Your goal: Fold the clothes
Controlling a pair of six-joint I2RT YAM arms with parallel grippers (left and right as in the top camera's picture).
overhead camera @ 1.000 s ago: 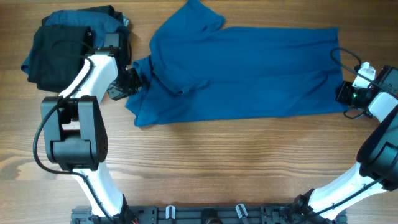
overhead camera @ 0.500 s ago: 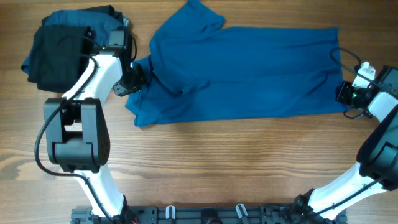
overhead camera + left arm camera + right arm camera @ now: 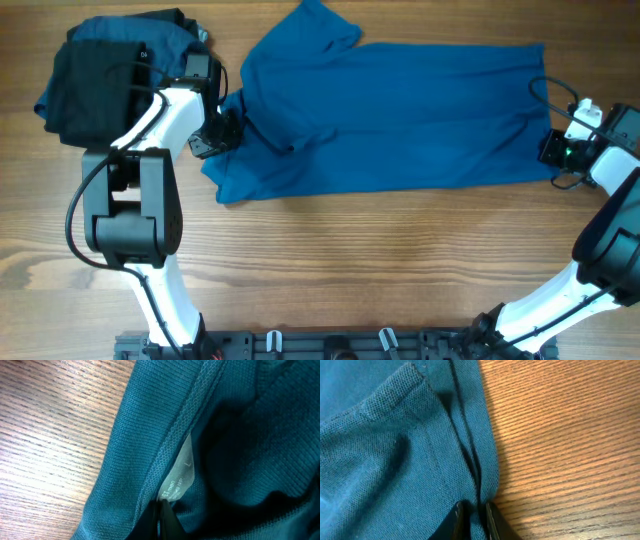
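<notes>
The medium-blue polo shirt (image 3: 400, 110) lies spread across the table, collar end at the left, hem at the right. My left gripper (image 3: 222, 128) is shut but empty at the shirt's collar; in the left wrist view its fingers (image 3: 161, 521) rest at the ribbed collar fabric (image 3: 165, 450) beside a white label (image 3: 179, 477). My right gripper (image 3: 552, 150) is nearly shut on the shirt's hem corner; in the right wrist view the fingers (image 3: 472, 520) clamp the hem edge (image 3: 420, 460).
A pile of black and dark blue garments (image 3: 95, 75) sits at the far left corner, just behind my left arm. Bare wooden table (image 3: 380, 260) shows in front of the shirt. The right arm's cable loops near the shirt's right edge.
My left gripper has shifted slightly right along the collar, still shut. The shirt and right gripper have not visibly moved.
</notes>
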